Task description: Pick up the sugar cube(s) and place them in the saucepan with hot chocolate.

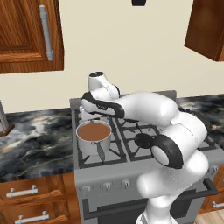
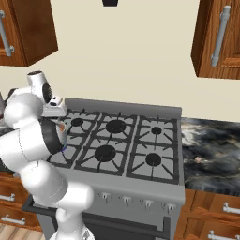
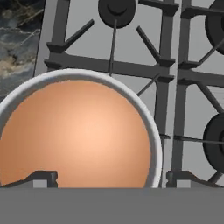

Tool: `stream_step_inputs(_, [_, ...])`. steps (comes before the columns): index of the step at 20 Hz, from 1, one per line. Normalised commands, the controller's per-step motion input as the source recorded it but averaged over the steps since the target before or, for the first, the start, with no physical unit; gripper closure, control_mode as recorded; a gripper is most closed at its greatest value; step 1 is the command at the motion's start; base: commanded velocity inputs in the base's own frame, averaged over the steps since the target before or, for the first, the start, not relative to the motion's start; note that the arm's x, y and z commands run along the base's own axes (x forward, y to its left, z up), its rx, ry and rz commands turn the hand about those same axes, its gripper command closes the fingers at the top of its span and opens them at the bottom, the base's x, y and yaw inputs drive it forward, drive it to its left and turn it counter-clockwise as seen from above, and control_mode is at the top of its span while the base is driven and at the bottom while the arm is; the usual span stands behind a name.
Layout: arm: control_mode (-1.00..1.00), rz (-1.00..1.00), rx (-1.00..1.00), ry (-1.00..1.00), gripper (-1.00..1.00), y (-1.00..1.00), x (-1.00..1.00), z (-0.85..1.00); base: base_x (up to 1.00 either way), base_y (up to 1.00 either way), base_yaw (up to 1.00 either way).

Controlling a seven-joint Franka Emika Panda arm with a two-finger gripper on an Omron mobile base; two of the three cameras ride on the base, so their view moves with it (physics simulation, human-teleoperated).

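Directly beneath my claw (image 3: 109,178): the saucepan (image 1: 93,137), small, round, silver-grey metal, filled with smooth brown hot chocolate (image 3: 76,135). It sits on the front-left burner of the stove (image 2: 123,140). Its long straight handle (image 1: 101,151) points toward the front edge of the stove, on the near side of the claw.

Claw: two dark fingertips (image 3: 41,178) stand wide apart, one over the brown liquid, the other just outside the pan's rim (image 3: 154,144). I see nothing held between them. In the left base view the hand hangs just above the pan's far rim, with my arm (image 1: 144,109) stretched across the cooktop behind it.

Stove: grey, six burners under black grates. Beyond the claw, in the hand view, a dark burner cap (image 3: 117,9) lies at the back. More burners lie off to the side of the claw away from the pan. A row of knobs (image 2: 137,201) runs along the front panel, with the oven door handle (image 1: 192,194) below.

Bench: dark marbled stone (image 1: 35,140) to either side of the stove, the nearer stretch just past the pan, on its side away from the claw.

Cabinets: brown wooden wall units (image 1: 28,35) high above the claw, with metal bar handles (image 1: 45,31). Wooden drawers (image 1: 26,192) sit under the bench.
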Motion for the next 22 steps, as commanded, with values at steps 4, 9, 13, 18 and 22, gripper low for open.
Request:
stream_step_inputs(4, [-1.0, -0.22, 0.0, -0.05, -1.0, -1.0, -0.63, 0.21, 0.0, 0.0, 0.0])
stream_step_inputs(9, [-1.0, -0.28, 0.0, -0.03, -1.0, -1.0, -0.23, 0.28, 0.0, 0.0, 0.0])
stream_step_inputs(13, [-1.0, -0.29, 0.0, 0.0, -1.0, -1.0, 0.01, 0.29, 0.0, 0.0, 0.0])
stream_step_inputs(18, [-1.0, -0.25, 0.0, 0.0, -1.0, -1.0, 0.09, 0.16, 0.0, 0.0, 0.0])
stream_step_inputs(22, [-1.0, -0.25, 0.0, 0.01, -1.0, -1.0, 0.05, 0.03, 0.0, 0.0, 0.0])
